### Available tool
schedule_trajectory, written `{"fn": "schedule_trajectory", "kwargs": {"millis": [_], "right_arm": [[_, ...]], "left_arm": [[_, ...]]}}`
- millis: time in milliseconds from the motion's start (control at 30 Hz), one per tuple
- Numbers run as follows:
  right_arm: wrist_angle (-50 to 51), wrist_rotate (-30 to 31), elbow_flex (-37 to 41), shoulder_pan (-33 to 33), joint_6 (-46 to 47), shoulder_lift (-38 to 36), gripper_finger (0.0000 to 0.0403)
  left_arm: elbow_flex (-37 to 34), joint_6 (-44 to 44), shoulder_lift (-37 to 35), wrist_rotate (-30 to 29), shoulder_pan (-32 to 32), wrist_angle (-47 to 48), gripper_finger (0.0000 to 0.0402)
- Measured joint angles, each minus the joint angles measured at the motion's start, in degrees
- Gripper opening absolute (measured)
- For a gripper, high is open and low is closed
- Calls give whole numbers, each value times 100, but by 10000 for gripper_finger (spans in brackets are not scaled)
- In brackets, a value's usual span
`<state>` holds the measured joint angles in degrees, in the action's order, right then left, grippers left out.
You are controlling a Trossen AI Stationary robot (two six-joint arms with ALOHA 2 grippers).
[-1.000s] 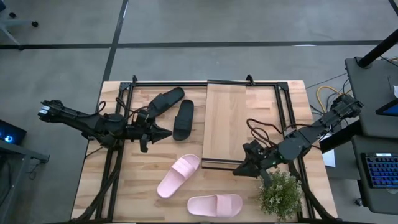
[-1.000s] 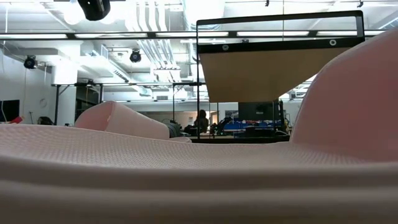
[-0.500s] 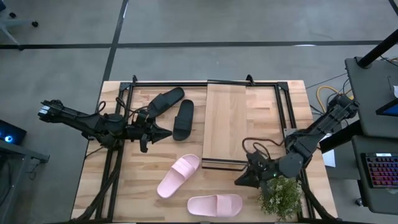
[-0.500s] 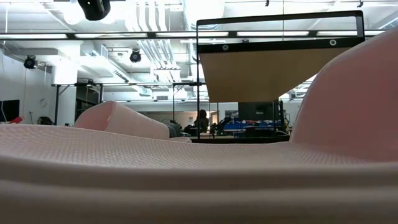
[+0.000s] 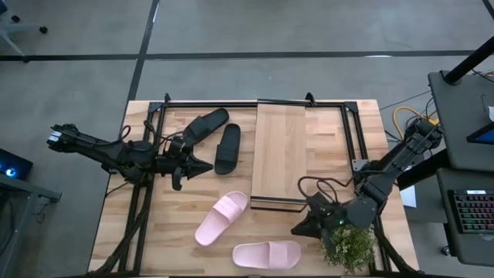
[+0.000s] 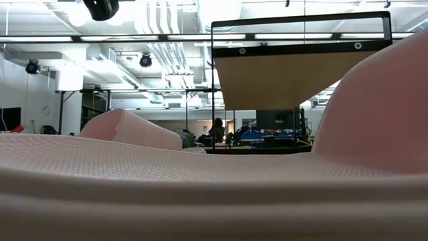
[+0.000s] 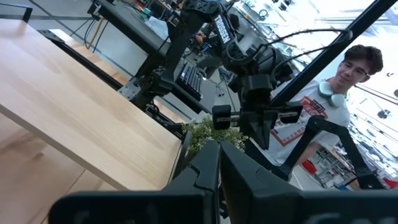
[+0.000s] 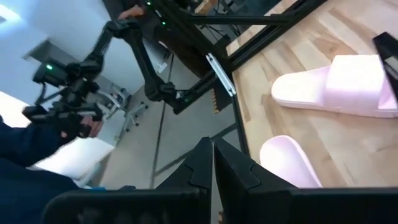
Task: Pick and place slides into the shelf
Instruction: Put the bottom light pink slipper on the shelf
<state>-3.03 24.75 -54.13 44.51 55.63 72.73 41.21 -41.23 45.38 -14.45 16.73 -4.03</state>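
Observation:
Two pale pink slides lie sole-down near the table's near edge, one (image 5: 221, 218) slanted, one (image 5: 266, 253) lying crosswise; both show in the right wrist view (image 8: 339, 84) (image 8: 286, 163). Two black slides (image 5: 204, 123) (image 5: 228, 148) rest left of the shelf (image 5: 279, 154), a light-wood plank on a black frame. My right gripper (image 5: 296, 229) is shut and hovers just right of the nearer pink slide, touching nothing. My left gripper (image 5: 207, 164) is shut and sits just left of the black slide's near end, pointing toward the shelf (image 7: 74, 106).
A small green plant (image 5: 349, 245) stands at the table's near right corner, right beside my right arm. Black frame rails (image 5: 143, 208) run along both table sides. In the low view a pink slide (image 6: 200, 187) fills the foreground. A person (image 7: 348, 68) stands beyond the table.
My right gripper has moved toward the table's near edge, away from the shelf's near end and closer to the crosswise pink slide and the plant. It stays shut. The slides have not moved.

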Motion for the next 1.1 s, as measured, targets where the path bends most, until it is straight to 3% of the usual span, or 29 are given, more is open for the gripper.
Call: {"fn": "schedule_trajectory", "kwargs": {"millis": [333, 600, 1100], "right_arm": [[-72, 92, 0, 176, 537, 57, 12], [-54, 235, -3, 314, 957, 179, 47], [-323, 204, -625, 530, 1465, 1458, 97]], "left_arm": [[2, 137, -14, 1, 15, -2, 0], [2, 164, -14, 58, 22, -2, 0], [2, 166, -16, 168, 24, -12, 0]]}}
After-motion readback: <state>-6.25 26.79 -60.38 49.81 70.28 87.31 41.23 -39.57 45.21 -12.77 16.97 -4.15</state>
